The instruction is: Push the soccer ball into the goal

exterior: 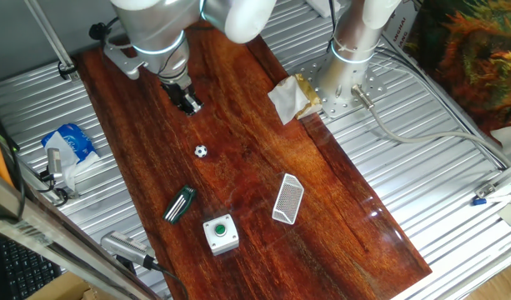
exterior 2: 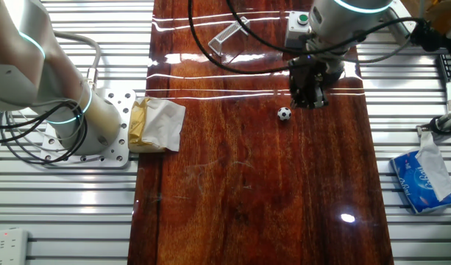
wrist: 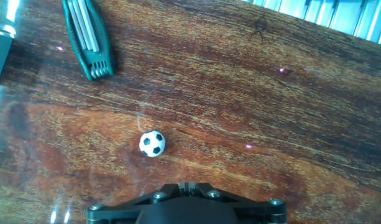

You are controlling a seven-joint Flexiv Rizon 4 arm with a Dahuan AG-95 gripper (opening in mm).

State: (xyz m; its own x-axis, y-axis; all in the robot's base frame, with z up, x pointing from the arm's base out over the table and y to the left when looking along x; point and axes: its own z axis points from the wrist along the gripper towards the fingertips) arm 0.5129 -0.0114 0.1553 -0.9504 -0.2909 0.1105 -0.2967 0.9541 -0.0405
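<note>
Arm poised over the wooden board, little ball out in front of it.

The long dark wooden board (exterior: 263, 158) runs across the ribbed metal table (exterior: 422, 142), and the arm hangs over one end with its gripper (exterior: 188, 103) well above the wood, its fingers looking pressed together with nothing between them. Beyond it come a crumpled wad of paper (exterior: 287, 100) at the board's edge, a white box with a green button (exterior: 221, 233), the goal (exterior: 288, 199) lying tilted near that box, and a green folding hex-key set (exterior: 179, 204) beside it. The soccer ball (exterior: 201, 152) sits alone on bare wood, near the gripper but apart from it, between the gripper and the goal.
</note>
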